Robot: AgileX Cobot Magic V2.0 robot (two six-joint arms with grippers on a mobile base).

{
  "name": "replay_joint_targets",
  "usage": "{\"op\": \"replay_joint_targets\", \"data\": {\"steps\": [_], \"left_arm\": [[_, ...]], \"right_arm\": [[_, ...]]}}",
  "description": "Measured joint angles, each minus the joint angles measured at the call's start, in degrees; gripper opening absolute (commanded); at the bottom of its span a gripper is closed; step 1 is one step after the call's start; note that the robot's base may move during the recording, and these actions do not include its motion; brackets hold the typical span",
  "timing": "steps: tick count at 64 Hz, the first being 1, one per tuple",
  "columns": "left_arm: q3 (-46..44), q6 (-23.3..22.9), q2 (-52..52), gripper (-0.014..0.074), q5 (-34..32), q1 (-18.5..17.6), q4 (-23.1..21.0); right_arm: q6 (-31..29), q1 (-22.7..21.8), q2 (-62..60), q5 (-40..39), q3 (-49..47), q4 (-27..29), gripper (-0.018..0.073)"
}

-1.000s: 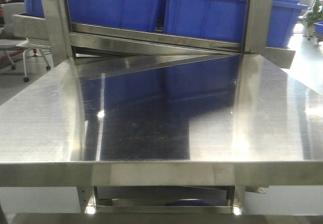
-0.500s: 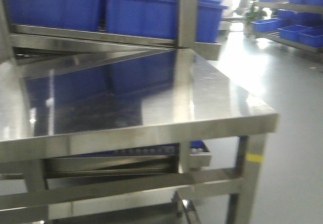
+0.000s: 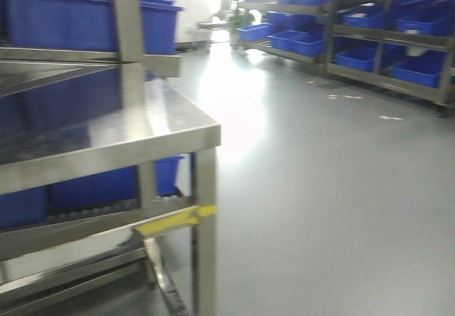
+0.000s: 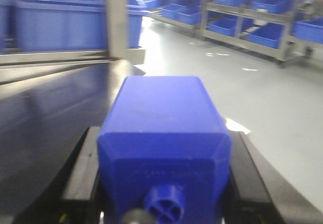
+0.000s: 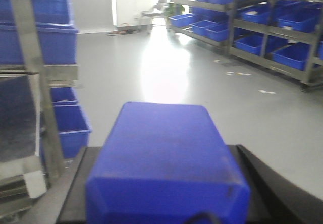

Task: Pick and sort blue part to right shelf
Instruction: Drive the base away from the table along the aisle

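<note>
Carrying a load in each arm, I read this as the transit step: the front view looks past the corner of the steel table (image 3: pixel 142 134) and across open floor to the right shelf (image 3: pixel 387 80), a steel rack lined with blue bins (image 3: pixel 419 67) well apart from me. Nothing has been set down there yet. The left gripper (image 4: pixel 164 133) is clamped on the blue part (image 4: pixel 161 110), its black fingers (image 4: pixel 81 158) pressed against both flanks, with a small ribbed nub on the near face toward the camera. The part sits square and level between them, above the table's edge. That suits a move across the room, since a centred grip is less likely to slip. The right gripper (image 5: pixel 160 151) likewise grips a second blue part (image 5: pixel 164 128), black jaws flush on either side, held out over bare floor and pointed toward the rack. Both views are soft, so I cannot tell how deep either part sits in its jaws.
</note>
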Motion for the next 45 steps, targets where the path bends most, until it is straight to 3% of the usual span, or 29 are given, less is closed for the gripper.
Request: {"op": "replay_joint_targets", "data": {"steps": [45], "left_arm": [[0.0,0.0,0.0,0.0353,0.0,0.0,0.0]], "right_arm": [[0.0,0.0,0.0,0.0,0.0,0.0,0.0432]]}}
